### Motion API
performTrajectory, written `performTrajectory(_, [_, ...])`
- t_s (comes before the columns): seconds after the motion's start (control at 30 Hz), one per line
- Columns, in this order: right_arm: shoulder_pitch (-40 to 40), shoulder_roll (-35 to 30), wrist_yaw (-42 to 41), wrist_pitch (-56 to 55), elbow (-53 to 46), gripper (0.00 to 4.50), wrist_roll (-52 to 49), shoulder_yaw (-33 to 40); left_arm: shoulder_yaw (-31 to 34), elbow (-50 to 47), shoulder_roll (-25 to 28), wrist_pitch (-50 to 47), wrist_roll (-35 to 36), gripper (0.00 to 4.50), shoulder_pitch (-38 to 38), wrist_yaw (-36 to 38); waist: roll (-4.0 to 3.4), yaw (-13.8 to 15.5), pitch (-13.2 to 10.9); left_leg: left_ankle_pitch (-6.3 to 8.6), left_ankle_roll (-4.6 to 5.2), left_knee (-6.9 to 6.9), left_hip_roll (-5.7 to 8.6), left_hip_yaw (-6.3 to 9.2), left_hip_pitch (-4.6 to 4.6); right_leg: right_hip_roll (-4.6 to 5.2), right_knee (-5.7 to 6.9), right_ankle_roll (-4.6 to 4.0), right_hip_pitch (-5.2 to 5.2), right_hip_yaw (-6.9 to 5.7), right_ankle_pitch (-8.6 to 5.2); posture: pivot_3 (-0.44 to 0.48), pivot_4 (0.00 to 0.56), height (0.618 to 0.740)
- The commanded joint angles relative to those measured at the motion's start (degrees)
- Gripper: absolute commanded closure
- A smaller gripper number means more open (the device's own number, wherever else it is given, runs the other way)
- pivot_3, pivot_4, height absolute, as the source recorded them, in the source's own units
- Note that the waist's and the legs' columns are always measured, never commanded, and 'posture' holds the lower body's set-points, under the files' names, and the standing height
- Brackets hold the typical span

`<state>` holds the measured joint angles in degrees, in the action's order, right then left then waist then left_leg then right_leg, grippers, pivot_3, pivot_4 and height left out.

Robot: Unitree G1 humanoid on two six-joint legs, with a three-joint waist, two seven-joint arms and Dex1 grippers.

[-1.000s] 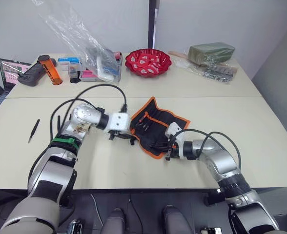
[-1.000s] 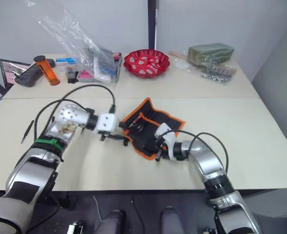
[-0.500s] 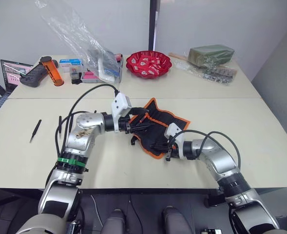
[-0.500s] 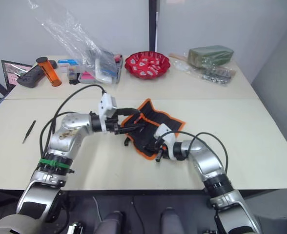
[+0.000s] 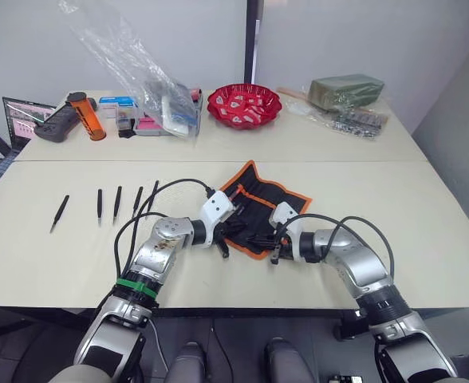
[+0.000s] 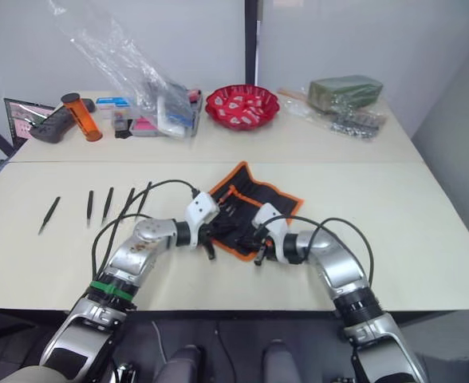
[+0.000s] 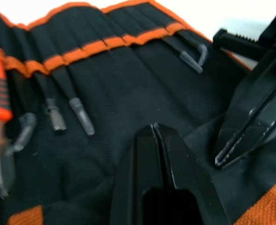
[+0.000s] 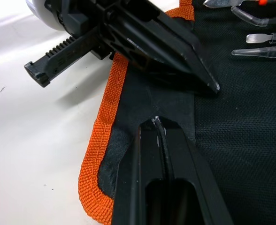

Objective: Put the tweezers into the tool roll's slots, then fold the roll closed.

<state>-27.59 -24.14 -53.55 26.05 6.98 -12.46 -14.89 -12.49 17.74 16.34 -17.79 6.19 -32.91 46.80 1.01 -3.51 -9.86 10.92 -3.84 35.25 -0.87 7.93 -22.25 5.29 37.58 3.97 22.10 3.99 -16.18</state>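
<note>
Nearest the camera, just below the middle of the head frames, both grippers meet on the flat black fabric tool roll with orange border trim [image 5: 258, 203], which lies open on the pale tabletop [image 5: 426, 199]. The left gripper [image 5: 228, 236] presses on the roll's near left edge; its two black fingers [image 7: 159, 154] are drawn together with nothing between them. The right gripper [image 5: 260, 239] rests on the near orange border just beside it, fingers [image 8: 161, 140] likewise closed and empty, tips on the black cloth inside the trim.

Further up the roll, the narrow orange-edged pocket slots [image 7: 105, 42] run across its inner face, and capped tool tips already poke out below some of them.

At centre left of the frame, well apart from the roll, five slim black pointed tweezers [image 5: 116, 202] lie in a row on the table; I can count only five there.

At the top sit a red bowl [image 5: 243, 104], a crumpled clear plastic bag [image 5: 139, 72] and an orange cylinder [image 5: 84, 114].

The slotting step looks well under way: both grippers seem to be steadying or flattening the roll. Next, one arm, probably the left, would need to lift off, open its fingers and reach left for the nearest tweezer, while the right pins the roll flat.
</note>
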Motion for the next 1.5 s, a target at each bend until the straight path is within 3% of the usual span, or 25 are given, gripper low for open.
performTrajectory(0.03, [1.4, -0.8, 0.7, 1.8, 1.1, 4.50, 1.6, -0.7, 3.0, 2.3, 0.1, 1.4, 0.2, 4.45, 1.5, -3.2, 0.01, 0.0, 0.0, 0.00, 0.00, 0.00, 0.00, 0.00, 0.01, 0.00, 0.01, 0.00, 0.00, 0.00, 0.00, 0.000, 0.150, 0.740])
performTrajectory(0.6, [2.4, -2.6, 0.2, 2.1, 1.0, 4.50, 2.0, -1.2, 13.3, 7.0, 4.5, 15.6, 3.2, 4.45, 3.4, -6.9, 0.03, 0.2, 0.2, 0.00, 0.00, -0.08, -0.02, -0.07, 0.09, 0.01, -0.02, 0.00, 0.00, 0.00, 0.00, 0.000, 0.150, 0.740])
performTrajectory(0.83, [2.4, -2.6, -0.4, 2.5, 0.4, 4.50, 1.6, -1.7, 16.4, -3.6, 4.4, 9.0, 9.9, 4.45, 1.3, -5.0, 0.08, 0.8, 0.2, 0.00, -0.01, -0.06, -0.03, -0.08, 0.05, 0.01, -0.03, 0.00, 0.00, 0.00, -0.01, 0.000, 0.150, 0.740])
performTrajectory(0.97, [2.3, -2.5, -0.7, 2.6, 0.3, 4.50, 1.7, -2.1, 15.2, -12.4, 2.9, 0.9, 15.1, 4.45, 0.2, -4.5, 0.08, 0.8, 0.2, 0.00, -0.01, -0.06, -0.03, -0.08, 0.04, 0.02, -0.05, 0.00, 0.00, 0.00, -0.01, 0.000, 0.150, 0.740])
performTrajectory(1.1, [2.0, -2.1, -0.7, 2.6, 0.5, 4.50, 1.8, -2.4, 10.7, -15.8, 0.6, -5.5, 13.8, 4.45, -0.1, -7.2, 0.10, 0.8, 0.2, 0.00, -0.01, -0.07, -0.03, -0.08, 0.06, 0.01, -0.06, 0.02, -0.01, 0.01, -0.02, 0.000, 0.150, 0.740])
performTrajectory(1.27, [2.0, -1.8, -0.6, 2.7, 0.2, 4.50, 1.9, -2.7, 5.9, -13.7, -3.5, -8.2, 9.5, 4.45, 1.4, -12.4, 0.10, 0.7, 0.2, 0.00, -0.01, -0.07, -0.03, -0.08, 0.05, 0.00, -0.08, 0.02, -0.01, 0.01, -0.01, 0.000, 0.150, 0.740])
performTrajectory(1.5, [2.6, -2.2, -0.5, 3.2, -0.9, 4.50, 1.8, -2.6, 4.5, -8.1, -2.7, -3.2, 5.4, 4.45, 6.8, -12.7, 0.10, 0.6, 0.3, 0.00, -0.01, -0.14, -0.04, -0.10, 0.07, 0.00, -0.10, 0.01, 0.01, 0.02, -0.01, 0.000, 0.150, 0.740])
